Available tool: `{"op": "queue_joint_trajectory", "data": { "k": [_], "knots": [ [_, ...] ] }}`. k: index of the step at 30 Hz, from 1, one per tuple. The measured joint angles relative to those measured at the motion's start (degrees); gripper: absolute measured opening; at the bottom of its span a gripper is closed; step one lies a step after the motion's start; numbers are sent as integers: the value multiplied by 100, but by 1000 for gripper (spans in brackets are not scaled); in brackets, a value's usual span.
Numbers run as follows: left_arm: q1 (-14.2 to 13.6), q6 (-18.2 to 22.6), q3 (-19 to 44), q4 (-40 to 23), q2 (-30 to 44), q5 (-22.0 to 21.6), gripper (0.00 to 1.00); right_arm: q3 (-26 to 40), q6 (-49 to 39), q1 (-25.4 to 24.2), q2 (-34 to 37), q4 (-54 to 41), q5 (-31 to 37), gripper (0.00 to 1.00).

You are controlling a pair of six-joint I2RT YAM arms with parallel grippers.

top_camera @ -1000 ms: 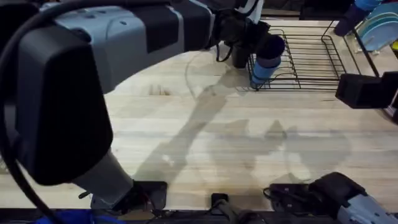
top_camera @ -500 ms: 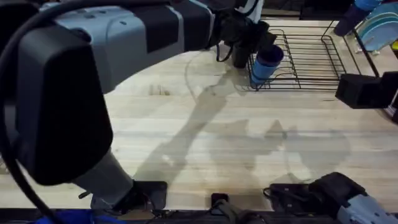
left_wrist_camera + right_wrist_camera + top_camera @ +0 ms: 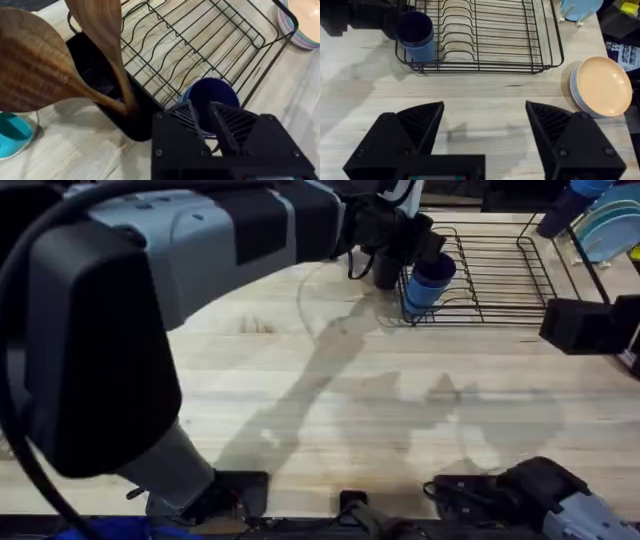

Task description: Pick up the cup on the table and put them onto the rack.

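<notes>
The blue cup [image 3: 428,280] stands upright in the near left corner of the black wire rack [image 3: 500,275]. My left arm reaches across the table, and its gripper [image 3: 410,252] is partly open at the cup's rim. In the left wrist view the cup [image 3: 212,92] has its wall between the two black fingers of that gripper [image 3: 207,114], above the rack's wires [image 3: 200,40]. The right wrist view has the cup [image 3: 415,32] inside the rack [image 3: 485,40], far ahead of my open right gripper [image 3: 485,125], which hovers over bare table.
A dark utensil holder [image 3: 112,107] with wooden spoons [image 3: 40,65] stands against the rack's left side, close to the cup. Stacked plates [image 3: 600,87] lie right of the rack. A black box [image 3: 590,325] sits at the right edge of the table.
The cup has come down a little into the rack's corner, and the left gripper has opened partway. The right arm has stayed put.
</notes>
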Motion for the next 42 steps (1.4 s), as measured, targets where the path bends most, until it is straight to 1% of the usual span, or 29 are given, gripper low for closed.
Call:
{"op": "queue_joint_trajectory", "data": {
  "k": [4,8,9,11,13,17,19,22,26,29,31,33,38,42],
  "knots": [
    [0,-1,-1,-76,-37,-9,210,0,0,0,0,0,0,997],
    [0,2,0,-421,-243,-140,225,0,0,0,0,0,1,996],
    [0,5,-2,-508,-311,-158,254,0,0,0,0,0,1,997],
    [17,5,0,-698,-476,-184,342,0,0,0,0,0,1,996],
    [36,7,0,-832,-618,-197,392,0,0,0,0,0,0,996],
    [139,9,0,-1139,-910,-201,441,0,0,0,0,0,1,996],
    [233,9,0,-1299,-1066,-203,525,0,0,0,0,0,1,996],
    [396,8,0,-1480,-1298,-237,620,-2,0,0,0,0,1,996],
    [624,13,0,-1714,-1674,-273,686,0,0,0,0,0,1,996],
    [792,21,0,-1987,-2019,-399,745,0,-4,0,0,0,1,996],
    [885,115,0,-2228,-2246,-539,917,0,-7,0,0,0,1,996],
    [961,155,0,-2458,-2457,-709,988,0,-8,0,0,0,1,996],
    [1109,241,0,-3000,-2853,-1113,995,0,-7,0,0,0,1,996],
    [1283,265,0,-3479,-3116,-1437,994,0,0,0,0,14,1,996]
  ]
}}
